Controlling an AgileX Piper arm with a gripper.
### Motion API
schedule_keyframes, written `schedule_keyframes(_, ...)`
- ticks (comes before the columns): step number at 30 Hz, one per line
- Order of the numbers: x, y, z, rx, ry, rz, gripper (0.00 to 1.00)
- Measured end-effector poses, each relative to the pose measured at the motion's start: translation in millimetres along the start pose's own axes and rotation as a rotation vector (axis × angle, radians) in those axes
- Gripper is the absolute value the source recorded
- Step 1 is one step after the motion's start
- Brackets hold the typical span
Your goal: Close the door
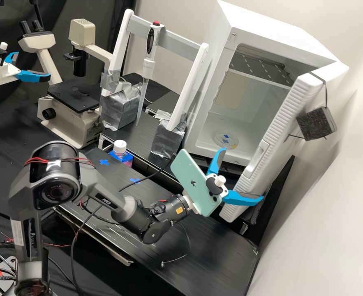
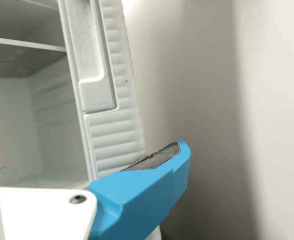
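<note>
A: Where's the door (image 1: 284, 119)?

B: Swung out from the white cabinet (image 1: 213, 98), along one side of its open mouth. Nothing holds it shut; the job is all to do.

A: And the gripper (image 1: 242, 174)?

B: Just in front of the cabinet, by the door's lower end. Its jaws are spread wide with nothing pinched between them. The lower blue finger (image 1: 243, 199) overlaps the ribbed edge, but I can't tell whether it touches.

A: How will the door handle?

B: Stiff and fairly bulky, I'd judge, yet easy enough to swing on its hinge. The smooth plastic could let a fingertip skate off.

A: So grab the handle recess (image 1: 257, 159)?

B: I'd rather not grip at all. Get a finger behind the free edge, on the outer face, and sweep it towards the cabinet's mouth (gently, mind: that strapped-on black box (image 1: 317, 123) adds weight and may swing).

A: Anything fragile?

B: The shallow dish (image 1: 226, 140) on the cabinet's floor could rattle if the door slams.
</note>
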Motion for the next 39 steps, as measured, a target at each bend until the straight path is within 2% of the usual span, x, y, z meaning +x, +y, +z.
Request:
schedule_keyframes(9, -6.4, -42.5, -33.2, 0.058, 0.096, -0.144, 1.00)
schedule_keyframes(13, -5.7, -63.1, -47.9, 0.048, 0.171, -0.250, 1.00)
schedule_keyframes(18, 2.2, -78.3, -66.6, 0.048, 0.256, -0.312, 1.00)
schedule_keyframes(24, 7.5, -82.3, -72.3, 0.052, 0.282, -0.321, 1.00)
schedule_keyframes(34, 4.4, -84.3, -69.2, 0.054, 0.266, -0.322, 1.00)
schedule_keyframes(37, -2.3, -84.8, -68.4, 0.032, 0.236, -0.298, 1.00)
schedule_keyframes(39, -8.9, -84.5, -69.5, 0.023, 0.220, -0.253, 1.00)
